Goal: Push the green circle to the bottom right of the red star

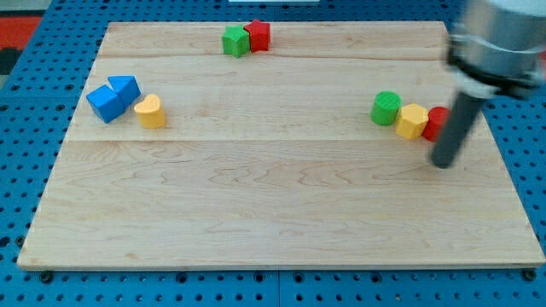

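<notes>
The green circle (pixel 386 108) sits on the wooden board (pixel 273 213) at the view's right, touching a yellow block (pixel 412 121) on its right. A red circle (pixel 435 124) lies just right of the yellow block, partly hidden by my rod. My tip (pixel 444 164) moves low over the board just below the red circle and to the lower right of the green circle, apart from it.
A green block (pixel 235 41) and the red star (pixel 258 35) touch at the view's top centre. Two blue blocks (pixel 106 103) (pixel 126 88) and a yellow heart (pixel 150 112) sit at the left. The board's right edge is near my tip.
</notes>
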Robot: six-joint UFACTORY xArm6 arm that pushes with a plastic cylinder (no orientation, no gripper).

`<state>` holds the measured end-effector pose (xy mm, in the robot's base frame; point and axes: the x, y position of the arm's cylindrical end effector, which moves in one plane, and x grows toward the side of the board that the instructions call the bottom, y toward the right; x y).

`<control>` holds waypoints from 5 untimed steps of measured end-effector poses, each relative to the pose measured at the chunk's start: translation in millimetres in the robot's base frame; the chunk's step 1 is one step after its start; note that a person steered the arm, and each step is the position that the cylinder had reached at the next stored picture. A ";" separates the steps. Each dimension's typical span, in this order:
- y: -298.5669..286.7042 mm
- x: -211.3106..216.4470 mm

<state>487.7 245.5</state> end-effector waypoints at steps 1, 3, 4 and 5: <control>43.0 -8.0; -10.3 -49.1; -19.3 -70.1; -82.4 -60.6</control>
<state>427.1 163.1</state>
